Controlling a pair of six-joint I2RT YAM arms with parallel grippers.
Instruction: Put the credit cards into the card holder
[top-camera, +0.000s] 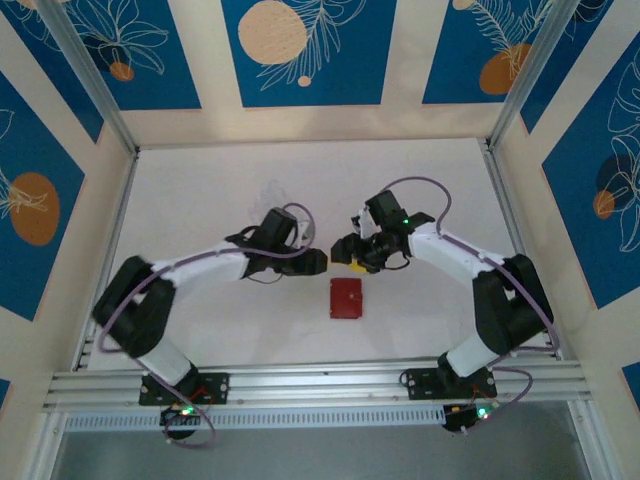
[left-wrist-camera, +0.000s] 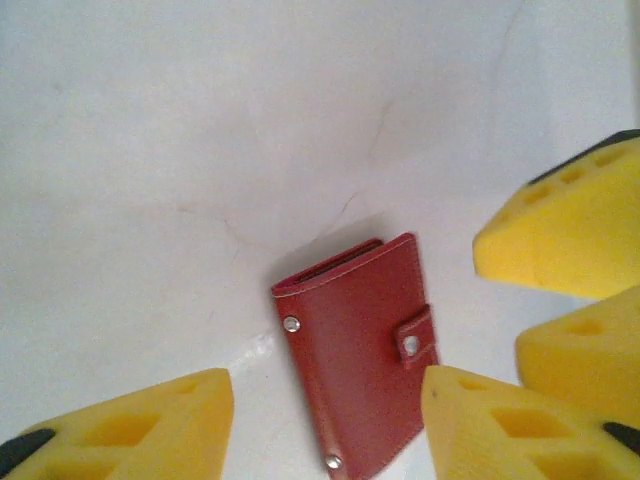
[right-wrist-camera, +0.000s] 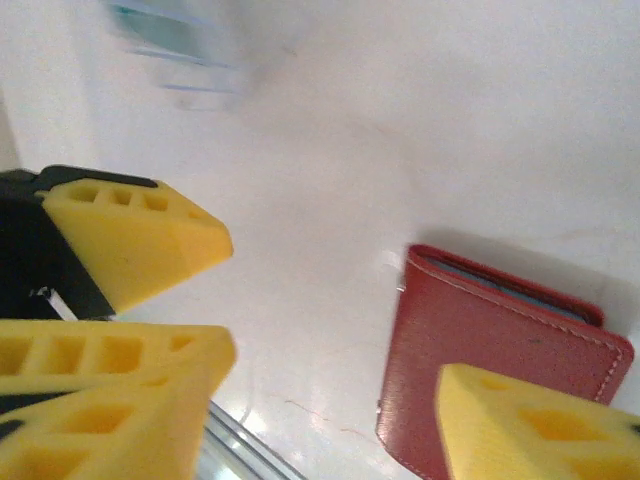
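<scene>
left arm bent inward, left end effector (left-wrist-camera: 328, 385) open, empty, just beyond card holder (top-camera: 346, 298) | right arm mirrors it, right end effector (right-wrist-camera: 338, 365) open, empty | card holder lies closed on surface (top-camera: 200, 200)

The closed wallet (left-wrist-camera: 360, 350) lies flat on the white surface (left-wrist-camera: 150, 150), between the spread yellow fingers (left-wrist-camera: 140, 425) of the left hand (left-wrist-camera: 328, 395); the right hand (left-wrist-camera: 500, 295) sits just beyond it.

1 card holder (top-camera: 346, 298) — 2 arms (top-camera: 205, 267) (top-camera: 462, 256).
</scene>
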